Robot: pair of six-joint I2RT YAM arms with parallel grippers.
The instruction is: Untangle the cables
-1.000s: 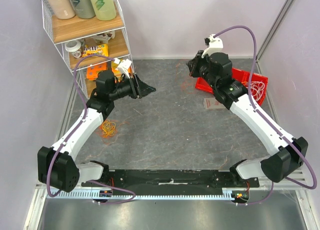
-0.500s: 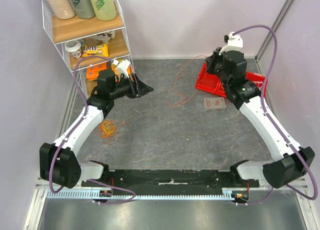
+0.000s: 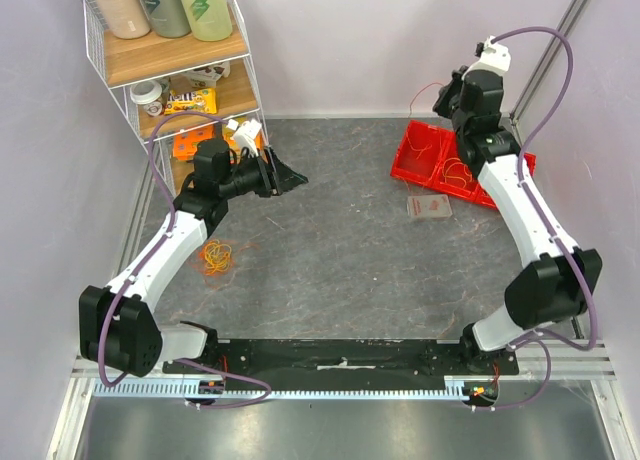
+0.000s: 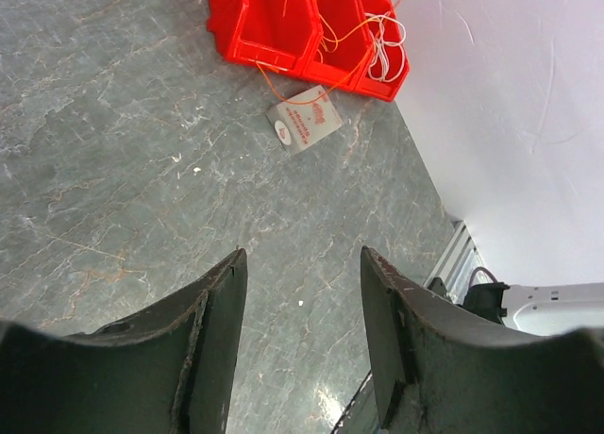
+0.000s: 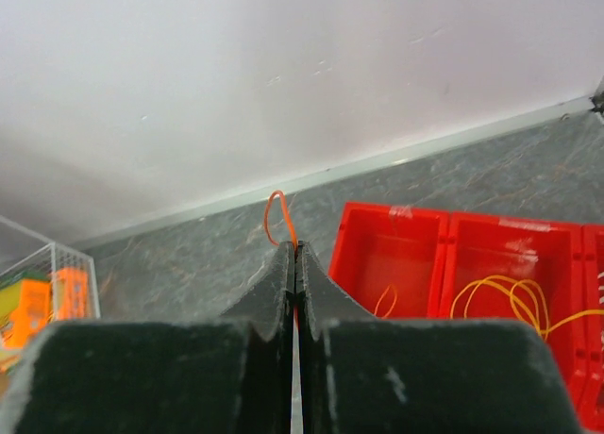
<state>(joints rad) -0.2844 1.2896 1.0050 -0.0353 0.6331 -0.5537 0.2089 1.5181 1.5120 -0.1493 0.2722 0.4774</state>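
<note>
Right wrist, right tool [image 5: 295, 260] pinching thin curled orange cable [image 5: 275, 210], red bins [image 5: 415, 255]

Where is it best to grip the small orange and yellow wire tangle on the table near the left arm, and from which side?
Probably an outer loop of the orange and yellow wire tangle, from straight above: it lies flat on the grey table, so a top-down pinch can close round one strand.

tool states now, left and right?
Left tool: open, holding nothing.
Right tool: shut on a thin orange cable.
</note>
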